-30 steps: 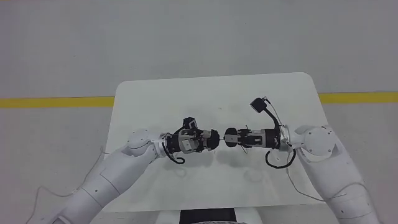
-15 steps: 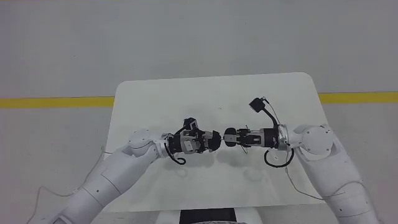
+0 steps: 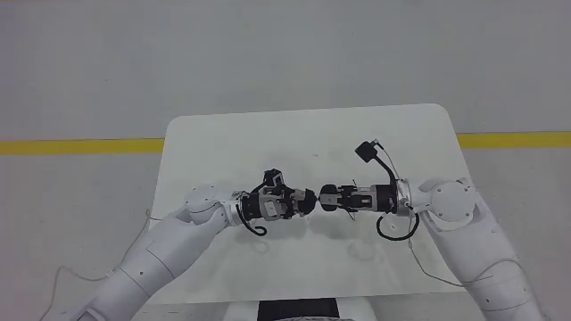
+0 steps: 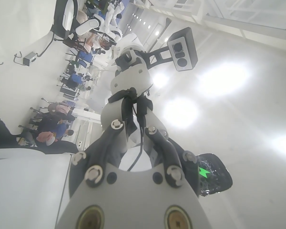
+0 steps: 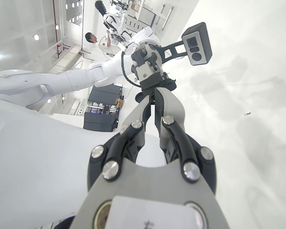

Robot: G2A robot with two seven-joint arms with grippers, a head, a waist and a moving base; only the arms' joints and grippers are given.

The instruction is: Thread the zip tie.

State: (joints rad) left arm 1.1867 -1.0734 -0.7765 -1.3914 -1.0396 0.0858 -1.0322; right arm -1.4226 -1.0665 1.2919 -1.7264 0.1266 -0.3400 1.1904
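Above the middle of the white table [image 3: 268, 143] my two grippers meet tip to tip. The left gripper [image 3: 308, 201] is shut on the thin black zip tie [image 3: 315, 201]. In the left wrist view the strap [image 4: 141, 141] runs back between the fingers [image 4: 114, 129] from the pinched tips [image 4: 131, 95]. Coming from the opposite side, my right gripper [image 3: 323, 200] has its fingers pressed together [image 5: 153, 96] at the same spot, directly facing the left gripper [image 5: 150, 72]. Where the fingertips crowd together, the tie's head and tip are hidden.
Both grippers hang over bare table. A small dark speck [image 5: 247, 114] lies on the surface off to one side. Black cable loops [image 3: 393, 230] hang from the wrists. The table's near edge is close behind the arms.
The right gripper has crept a little toward the left one, closing the small gap between the tips. The left arm has barely shifted.
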